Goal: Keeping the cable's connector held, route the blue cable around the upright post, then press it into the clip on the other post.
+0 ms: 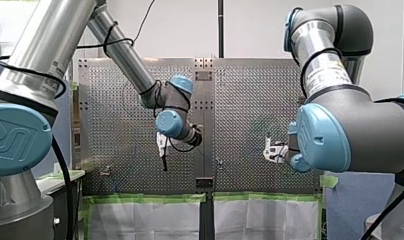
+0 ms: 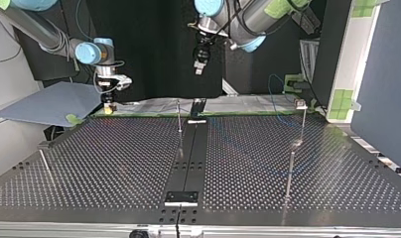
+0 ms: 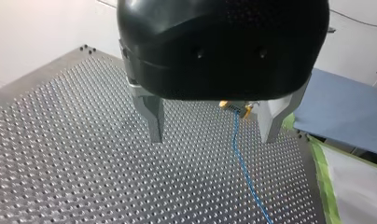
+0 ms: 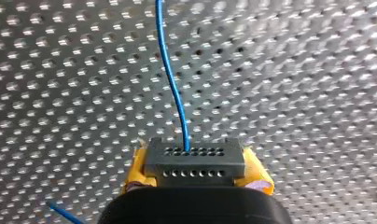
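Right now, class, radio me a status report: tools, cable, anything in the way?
Left tool open, empty. Right tool shut on connector. Blue cable trails across table below left tool. Nothing seen blocking.

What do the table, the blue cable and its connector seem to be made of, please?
The table looks like bare metal, silvery and perforated, with bright glints around the holes. The blue cable is probably plastic-sheathed wire, thin, smooth and slightly glossy. The connector is likely moulded plastic, matt dark grey, with two neat rows of small holes.
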You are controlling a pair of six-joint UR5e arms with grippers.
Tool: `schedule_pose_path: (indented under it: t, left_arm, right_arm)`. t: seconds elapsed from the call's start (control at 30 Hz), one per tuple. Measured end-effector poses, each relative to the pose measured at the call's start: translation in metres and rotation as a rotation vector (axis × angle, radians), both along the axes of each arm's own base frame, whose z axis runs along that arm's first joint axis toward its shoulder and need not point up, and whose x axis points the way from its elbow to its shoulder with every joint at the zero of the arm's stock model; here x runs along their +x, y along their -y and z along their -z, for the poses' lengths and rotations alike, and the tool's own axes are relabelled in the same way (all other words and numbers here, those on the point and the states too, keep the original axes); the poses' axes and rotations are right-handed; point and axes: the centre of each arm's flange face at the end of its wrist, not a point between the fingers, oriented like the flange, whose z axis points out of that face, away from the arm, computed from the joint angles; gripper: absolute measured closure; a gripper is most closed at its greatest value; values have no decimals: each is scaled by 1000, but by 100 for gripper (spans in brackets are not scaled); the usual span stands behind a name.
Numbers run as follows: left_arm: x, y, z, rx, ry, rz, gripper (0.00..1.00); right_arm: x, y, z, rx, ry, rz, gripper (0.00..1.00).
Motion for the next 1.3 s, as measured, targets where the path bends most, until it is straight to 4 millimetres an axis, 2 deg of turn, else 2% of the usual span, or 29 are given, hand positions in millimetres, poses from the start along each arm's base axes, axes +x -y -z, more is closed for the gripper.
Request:
schedule_pose_path:
  t: [0.6,1.3]
  left_arm:
    - [-46,-39,-18,-6,13,24,0]
    - [-48,-41,-19,-4,13,25,0]
  right_arm:
    - [18,6,-90,-173,12,-84,100]
    - [19,6,-96,-185,13,-90,100]
